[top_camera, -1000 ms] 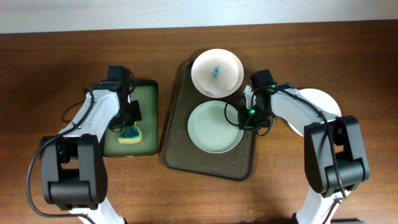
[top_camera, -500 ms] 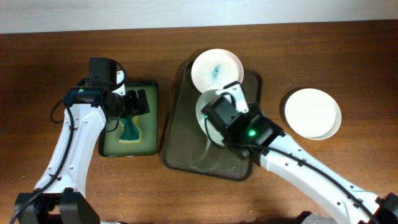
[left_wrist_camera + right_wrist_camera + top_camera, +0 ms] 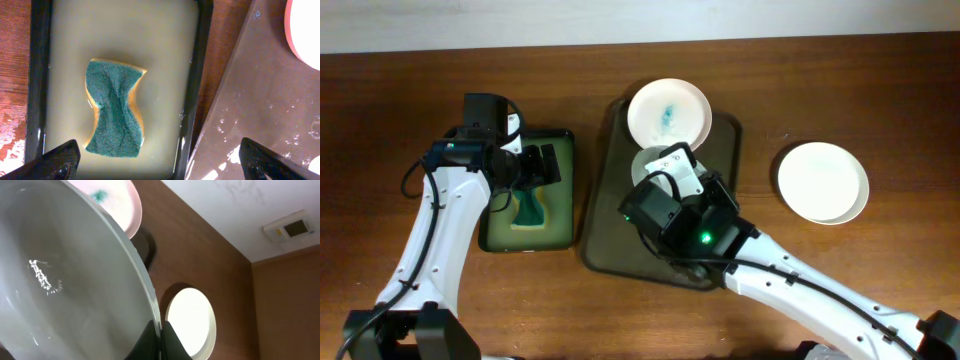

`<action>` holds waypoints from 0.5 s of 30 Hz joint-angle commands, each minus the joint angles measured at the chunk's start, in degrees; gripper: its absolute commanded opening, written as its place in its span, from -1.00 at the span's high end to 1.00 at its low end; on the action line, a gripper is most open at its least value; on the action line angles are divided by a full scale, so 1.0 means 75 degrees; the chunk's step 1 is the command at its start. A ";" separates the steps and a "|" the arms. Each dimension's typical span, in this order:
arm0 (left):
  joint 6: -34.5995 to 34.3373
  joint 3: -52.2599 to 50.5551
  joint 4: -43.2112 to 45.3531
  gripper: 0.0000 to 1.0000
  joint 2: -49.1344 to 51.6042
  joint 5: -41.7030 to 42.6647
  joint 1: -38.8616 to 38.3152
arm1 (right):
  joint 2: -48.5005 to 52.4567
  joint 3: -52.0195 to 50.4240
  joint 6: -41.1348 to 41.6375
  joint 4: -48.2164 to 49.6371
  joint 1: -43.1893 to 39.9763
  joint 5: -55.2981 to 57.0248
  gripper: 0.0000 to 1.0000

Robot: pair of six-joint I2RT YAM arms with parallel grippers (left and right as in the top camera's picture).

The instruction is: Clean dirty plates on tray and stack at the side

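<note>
No writing, label or number is showing legibly anywhere. A small box (image 3: 290, 228) on the wall beyond the wooden table (image 3: 200, 255) is showing a dark panel, too blurred to read.

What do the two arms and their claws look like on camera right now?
The left arm and right arm share white tubular links, boxy black joint housings and thin black cables looping alongside. The right one carries a green indicator light and a white tag near its wrist. The left claw and right claw have black fingers.
</note>
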 commanded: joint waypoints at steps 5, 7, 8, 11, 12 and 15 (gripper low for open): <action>0.0009 0.0114 0.0015 -0.99 -0.0087 0.0082 0.0017 | -0.0111 0.0055 0.0067 0.0032 0.0819 0.1276 0.92; 0.0012 0.0114 0.0015 -0.99 -0.0087 0.0082 0.0020 | -0.0111 0.0055 0.0067 0.0029 0.0831 0.1434 0.92; 0.0012 0.0114 0.0015 -0.99 -0.0087 0.0082 0.0020 | -0.0111 0.0055 0.0070 0.0058 0.0825 0.1434 0.92; 0.0009 0.0114 0.0015 -0.99 -0.0087 0.0082 0.0020 | -0.0111 0.0055 0.0070 0.0023 0.0825 0.1434 0.92; 0.0012 0.0114 0.0015 -0.99 -0.0087 0.0082 0.0020 | -0.0108 0.0055 0.0070 0.0026 0.0825 0.1434 0.92; 0.0012 0.0114 0.0015 -0.99 -0.0087 0.0082 0.0017 | -0.0111 0.0055 0.0076 0.0035 0.0819 0.1434 0.92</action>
